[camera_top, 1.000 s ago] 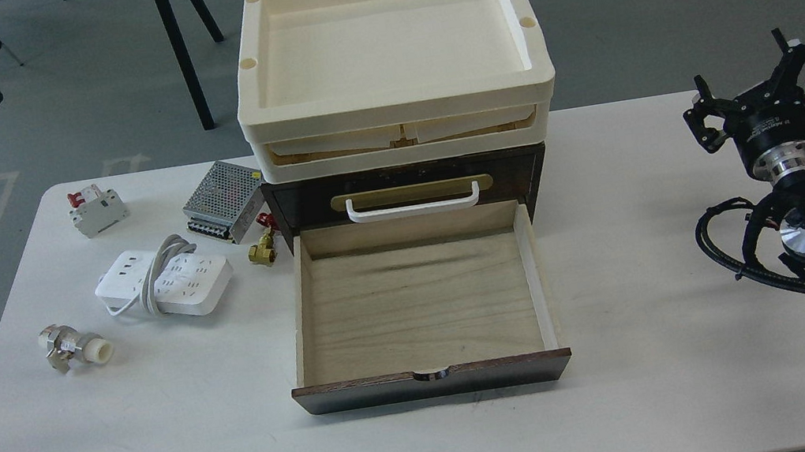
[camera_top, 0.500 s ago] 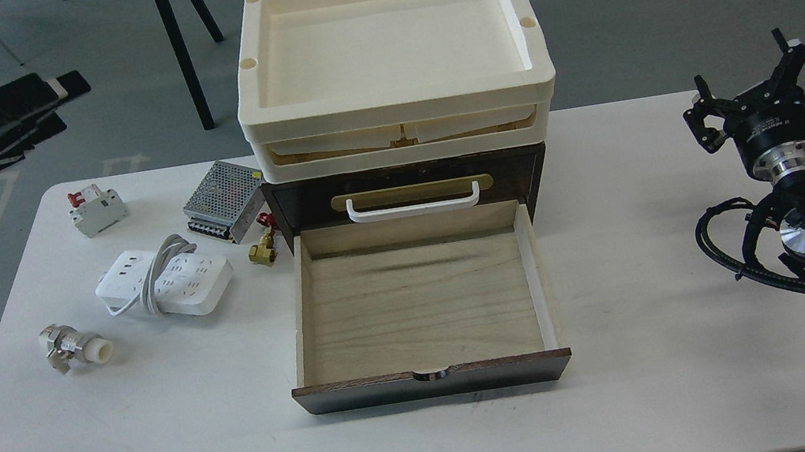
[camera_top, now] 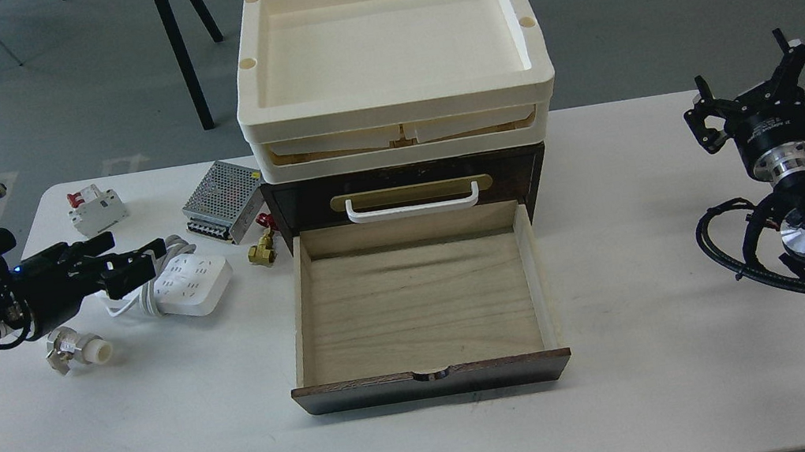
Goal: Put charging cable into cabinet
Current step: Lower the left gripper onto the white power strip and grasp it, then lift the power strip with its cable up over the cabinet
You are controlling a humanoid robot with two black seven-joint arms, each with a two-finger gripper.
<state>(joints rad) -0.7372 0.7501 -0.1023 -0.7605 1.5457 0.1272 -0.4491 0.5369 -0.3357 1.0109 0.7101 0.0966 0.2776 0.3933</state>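
The charging cable [camera_top: 197, 279], a white power strip with its cord wrapped around it, lies flat on the table left of the cabinet. The cabinet [camera_top: 403, 178] is dark brown; its lower drawer [camera_top: 419, 307] is pulled open and holds nothing. My left gripper [camera_top: 135, 251] comes in from the left, fingers pointing right and apart, over the strip's left half, which it hides. I cannot tell whether it touches the strip. My right gripper [camera_top: 756, 85] is open and empty, raised at the table's right edge.
Cream trays [camera_top: 387, 45] are stacked on the cabinet. A white circuit breaker [camera_top: 95, 208], a perforated metal box [camera_top: 223, 201], a brass valve [camera_top: 264, 248] and a metal-and-white fitting [camera_top: 76, 350] lie around the strip. The upper drawer with its white handle [camera_top: 413, 203] is closed.
My left arm has swung down from the far upper left, off the table, and its gripper is now over the power strip. The right arm and all objects have not moved.
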